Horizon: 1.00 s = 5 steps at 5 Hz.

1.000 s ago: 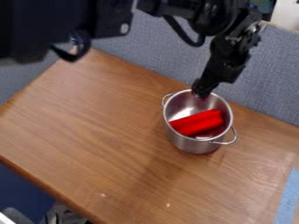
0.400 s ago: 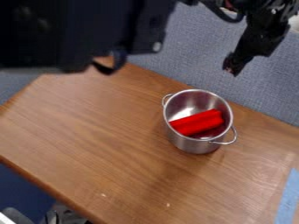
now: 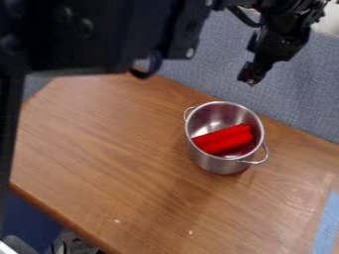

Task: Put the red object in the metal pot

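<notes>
The red object (image 3: 227, 138) is lying inside the metal pot (image 3: 224, 140) on the wooden surface (image 3: 106, 159). The gripper (image 3: 249, 75) is being held above, angled downward, closed and empty.

bright red object (image 3: 229, 138) in shiny silver metal pot (image 3: 199, 151); brown wood-grain table (image 3: 106, 169).

Metal pot (image 3: 224, 140) on wooden table (image 3: 106, 149)

The red object (image 3: 229, 138) lies inside the metal pot (image 3: 225, 141) on the table (image 3: 106, 149).
</notes>
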### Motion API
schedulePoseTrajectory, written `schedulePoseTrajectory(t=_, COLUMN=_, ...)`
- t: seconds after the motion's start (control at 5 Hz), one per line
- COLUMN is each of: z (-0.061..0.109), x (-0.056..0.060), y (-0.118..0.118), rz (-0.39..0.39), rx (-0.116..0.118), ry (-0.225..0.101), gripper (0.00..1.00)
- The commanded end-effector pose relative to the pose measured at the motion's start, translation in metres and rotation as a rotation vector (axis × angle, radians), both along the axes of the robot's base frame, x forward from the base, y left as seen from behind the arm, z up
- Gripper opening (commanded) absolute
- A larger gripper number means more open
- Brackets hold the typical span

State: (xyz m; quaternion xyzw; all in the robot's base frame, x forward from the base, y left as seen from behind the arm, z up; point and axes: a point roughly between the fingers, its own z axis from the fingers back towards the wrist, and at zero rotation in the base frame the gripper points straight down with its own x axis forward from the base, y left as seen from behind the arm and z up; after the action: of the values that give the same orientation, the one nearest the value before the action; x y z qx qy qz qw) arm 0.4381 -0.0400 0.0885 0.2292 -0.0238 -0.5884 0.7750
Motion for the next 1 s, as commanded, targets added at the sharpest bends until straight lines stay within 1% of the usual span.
schedulePoseTrajectory(t=0.0, z=0.011, x=0.009, y=0.009, rz=-0.062, rx=-0.011, ry=-0.049, gripper=1.00)
schedulePoseTrajectory(t=0.2, z=0.000, x=0.011, y=0.018, rz=-0.131, rx=-0.010, ry=-0.045, gripper=1.00)
schedulePoseTrajectory(t=0.6, z=-0.005, x=0.004, y=0.011, rz=0.105, rx=0.001, ry=-0.034, gripper=1.00)
schedulePoseTrajectory(t=0.8, z=-0.009, x=0.016, y=0.030, rz=-0.096, rx=0.001, ry=-0.034, gripper=1.00)
